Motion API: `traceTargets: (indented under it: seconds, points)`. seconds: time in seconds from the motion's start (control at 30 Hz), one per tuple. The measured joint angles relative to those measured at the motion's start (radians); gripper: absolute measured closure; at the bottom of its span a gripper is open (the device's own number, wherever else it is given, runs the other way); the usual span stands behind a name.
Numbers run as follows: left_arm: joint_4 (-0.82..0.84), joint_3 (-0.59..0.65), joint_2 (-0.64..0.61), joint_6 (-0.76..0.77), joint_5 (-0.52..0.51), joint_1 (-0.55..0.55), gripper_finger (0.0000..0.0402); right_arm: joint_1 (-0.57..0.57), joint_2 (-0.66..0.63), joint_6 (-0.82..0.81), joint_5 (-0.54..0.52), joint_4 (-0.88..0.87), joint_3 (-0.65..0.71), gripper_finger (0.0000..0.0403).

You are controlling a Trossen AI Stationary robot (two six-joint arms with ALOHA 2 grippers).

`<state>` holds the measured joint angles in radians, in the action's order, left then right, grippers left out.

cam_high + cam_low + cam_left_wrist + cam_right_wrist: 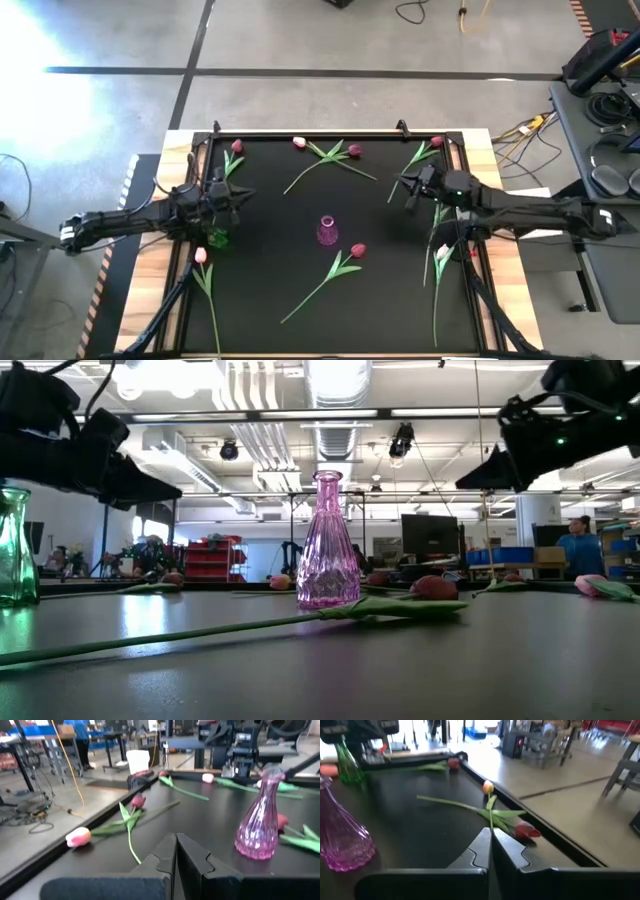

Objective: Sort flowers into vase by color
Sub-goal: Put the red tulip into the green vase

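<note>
A pink glass vase point(327, 231) point(327, 545) stands upright mid-table, and a green vase point(218, 238) point(347, 762) stands at the left. Several tulips lie flat on the black mat point(270, 270): dark red ones point(358, 250) point(354, 151) point(437, 142) and pale pink ones point(299, 142) point(200, 256). My left gripper point(245, 197) point(176, 851) hovers shut beside the green vase, pointing toward the pink vase. My right gripper point(403, 186) point(490, 846) hovers shut right of centre, above the mat. Neither holds anything.
A raised black rim point(330, 133) borders the mat. More tulip stems point(438, 262) lie at the right edge under the right arm. Beyond the table are cables, workbenches and a person in blue point(581, 548) far off.
</note>
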<state>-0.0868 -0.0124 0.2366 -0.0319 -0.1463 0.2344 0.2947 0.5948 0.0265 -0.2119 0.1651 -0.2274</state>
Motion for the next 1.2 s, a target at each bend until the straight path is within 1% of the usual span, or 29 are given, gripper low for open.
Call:
traceTargets:
  seconds: [0.13, 0.27, 0.33, 0.43, 0.47, 0.5, 0.53, 0.6, 0.63, 0.7, 0.83, 0.97, 1.0, 1.1, 1.2]
  points:
    - [0.001, -0.018, 0.073, 0.016, -0.001, 0.0, 0.0402, 0.0, 0.086, 0.017, 0.0, 0.004, -0.047, 0.0394]
    - [0.017, -0.086, 0.167, 0.03, -0.009, 0.002, 0.0402, 0.0, 0.154, 0.023, 0.0, 0.006, -0.084, 0.0394]
    - [0.108, -0.164, 0.218, 0.068, -0.065, 0.01, 0.0402, 0.0, 0.178, 0.024, 0.0, 0.004, -0.098, 0.0394]
    - [0.375, -0.328, 0.303, 0.116, -0.193, 0.039, 0.0402, 0.0, 0.192, 0.026, 0.002, 0.006, -0.116, 0.0394]
    - [0.44, -0.375, 0.338, 0.15, -0.24, 0.055, 0.0402, 0.0, 0.193, 0.028, 0.002, 0.006, -0.12, 0.0394]
    - [0.487, -0.418, 0.367, 0.171, -0.256, 0.075, 0.0402, 0.0, 0.192, 0.035, 0.002, 0.005, -0.122, 0.0394]
    - [0.517, -0.458, 0.399, 0.179, -0.248, 0.098, 0.0402, 0.0, 0.192, 0.04, 0.002, 0.004, -0.124, 0.0394]
    - [0.595, -0.542, 0.472, 0.197, -0.179, 0.154, 0.0402, 0.0, 0.192, 0.049, 0.002, 0.007, -0.128, 0.0394]
    - [0.638, -0.581, 0.514, 0.213, -0.162, 0.187, 0.0402, 0.0, 0.19, 0.053, 0.002, 0.005, -0.128, 0.0394]
    - [0.714, -0.653, 0.602, 0.222, -0.16, 0.255, 0.0402, 0.0, 0.191, 0.053, 0.003, 0.006, -0.128, 0.0394]
    - [0.808, -0.772, 0.783, 0.157, -0.146, 0.372, 0.0402, 0.0, 0.192, 0.052, 0.01, 0.005, -0.124, 0.0394]
    - [0.877, -0.875, 0.939, 0.089, -0.032, 0.491, 0.0402, 0.0, 0.192, 0.037, 0.01, 0.003, -0.119, 0.0394]
    - [0.898, -0.901, 0.972, 0.075, -0.017, 0.517, 0.0401, 0.0, 0.192, 0.033, 0.01, 0.002, -0.118, 0.0394]
    - [0.978, -0.968, 1.055, 0.043, -0.011, 0.584, 0.0394, 0.0, 0.192, 0.026, 0.01, -0.004, -0.115, 0.0394]
    - [1.031, -1.014, 1.116, 0.039, -0.011, 0.638, 0.0373, 0.0, 0.192, 0.026, 0.01, -0.004, -0.115, 0.0394]
